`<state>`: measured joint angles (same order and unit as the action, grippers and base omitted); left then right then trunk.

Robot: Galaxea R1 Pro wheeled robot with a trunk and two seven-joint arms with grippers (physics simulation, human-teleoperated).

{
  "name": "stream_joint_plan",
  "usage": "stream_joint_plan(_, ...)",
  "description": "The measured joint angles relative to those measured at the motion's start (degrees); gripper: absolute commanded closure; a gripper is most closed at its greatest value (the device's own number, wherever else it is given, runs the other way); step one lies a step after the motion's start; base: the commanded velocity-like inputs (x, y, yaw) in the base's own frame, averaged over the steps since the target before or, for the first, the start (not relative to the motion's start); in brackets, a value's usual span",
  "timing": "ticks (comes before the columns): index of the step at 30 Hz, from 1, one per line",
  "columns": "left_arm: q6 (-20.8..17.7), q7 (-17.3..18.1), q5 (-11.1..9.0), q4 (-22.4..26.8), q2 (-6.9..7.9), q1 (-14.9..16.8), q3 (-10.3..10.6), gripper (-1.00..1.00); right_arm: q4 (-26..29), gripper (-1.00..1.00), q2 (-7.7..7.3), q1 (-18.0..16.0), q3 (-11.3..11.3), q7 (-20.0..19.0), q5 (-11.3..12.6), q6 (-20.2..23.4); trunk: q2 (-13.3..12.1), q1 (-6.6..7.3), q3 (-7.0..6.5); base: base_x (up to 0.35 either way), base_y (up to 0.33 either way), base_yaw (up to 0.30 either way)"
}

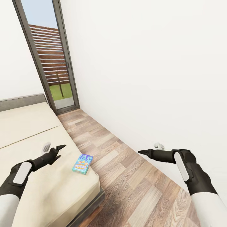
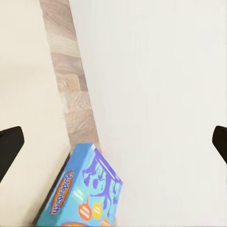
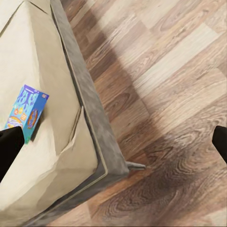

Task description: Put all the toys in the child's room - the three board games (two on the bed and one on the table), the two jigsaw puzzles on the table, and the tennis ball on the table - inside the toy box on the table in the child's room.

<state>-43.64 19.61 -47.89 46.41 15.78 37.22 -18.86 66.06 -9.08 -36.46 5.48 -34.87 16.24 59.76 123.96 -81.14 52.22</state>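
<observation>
A blue board game box (image 1: 82, 164) lies flat on the cream bed (image 1: 28, 132), close to its near corner by the floor. The box shows again as the blue board game (image 2: 85, 198) in the left wrist view and as the blue board game (image 3: 26, 111) in the right wrist view. My left gripper (image 1: 54, 147) hovers open over the bed, a short way left of the box and apart from it. Open and holding nothing, my right gripper (image 1: 149, 149) hangs over the wooden floor near the wall. In both wrist views the fingertips (image 2: 9, 146) (image 3: 9, 146) stand wide apart.
A strip of wooden floor (image 1: 126, 176) runs between the bed and the white wall (image 1: 151, 78). A tall glass door (image 1: 52, 63) stands at the far end. The bed's grey frame edge (image 3: 90, 109) borders the floor.
</observation>
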Motion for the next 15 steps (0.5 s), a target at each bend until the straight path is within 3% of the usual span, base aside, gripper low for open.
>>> stream_joint_plan(2,-1.87,-2.29,-0.67,8.06,-0.33,-2.36,-0.27,-1.0,-8.81,-1.0,0.38,-3.92,-0.48,-0.27,0.01,-0.02,0.0,0.0,0.0,0.0,0.0,0.0)
stream_joint_plan(5,-2.64,-3.85,-1.03,11.96,-0.71,-3.34,-0.35,-1.0,-13.5,-1.0,0.53,-5.89,-0.68,-0.36,0.13,0.0,0.0,0.0,0.0,0.0,0.0,0.0)
stream_joint_plan(8,-4.85,-9.84,-3.07,21.27,-2.67,-5.12,-0.3,-1.0,-24.86,-1.0,0.86,-10.56,-1.05,-0.62,0.21,-0.63,0.0,0.0,0.0,0.0,0.0,0.0)
stream_joint_plan(11,-5.76,-12.55,-3.73,23.86,-3.54,-5.46,-0.25,-1.0,-27.62,-1.0,0.95,-11.79,-1.11,-0.75,0.25,-1.58,0.0,0.0,0.0,0.0,0.0,0.0)
stream_joint_plan(13,-7.82,-18.19,-4.95,28.26,-5.53,-5.83,-0.15,-1.0,-31.37,-1.0,1.11,-13.46,-1.17,-1.3,0.29,-2.94,0.0,0.0,0.0,0.0,0.0,0.0)
stream_joint_plan(14,-7.85,-18.3,-4.89,28.33,-5.57,-5.83,-0.16,-1.0,-31.43,-1.0,1.12,-13.48,-1.18,-1.32,0.28,-2.96,0.0,0.0,0.0,0.0,0.0,0.0)
stream_joint_plan(15,-8.94,-21.27,-5.37,30.4,-6.73,-5.91,-0.15,-1.0,-32.74,-1.0,1.24,-14.07,-1.19,-1.83,0.35,-3.42,0.0,0.0,0.0,0.0,0.0,0.0)
